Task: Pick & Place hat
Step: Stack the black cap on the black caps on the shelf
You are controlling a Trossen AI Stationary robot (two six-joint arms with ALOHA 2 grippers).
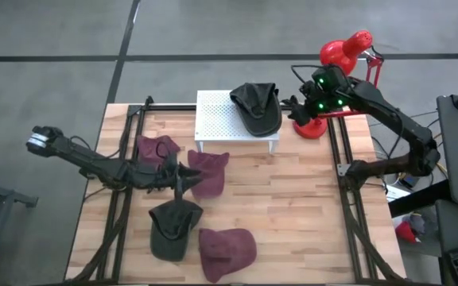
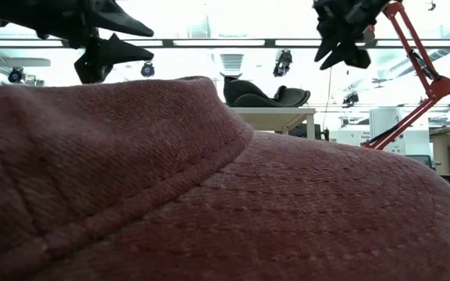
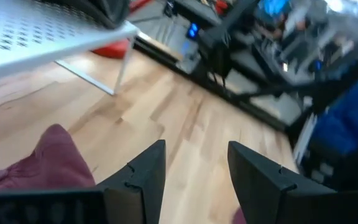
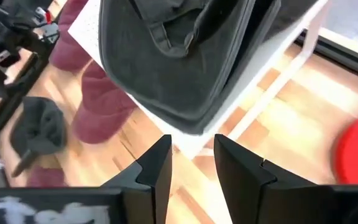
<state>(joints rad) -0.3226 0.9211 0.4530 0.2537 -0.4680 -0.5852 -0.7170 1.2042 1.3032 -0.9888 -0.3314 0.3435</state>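
On white stand (image 1: 217, 119): dark crumpled hat (image 1: 257, 107); right end effector (image 1: 296, 102) open, empty.

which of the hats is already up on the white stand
The dark grey hat on the white perforated stand. The other dark hat and the three maroon ones lie on the wooden table.

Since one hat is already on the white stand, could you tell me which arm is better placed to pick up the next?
Probably the left: its gripper hangs open beside the maroon hat.
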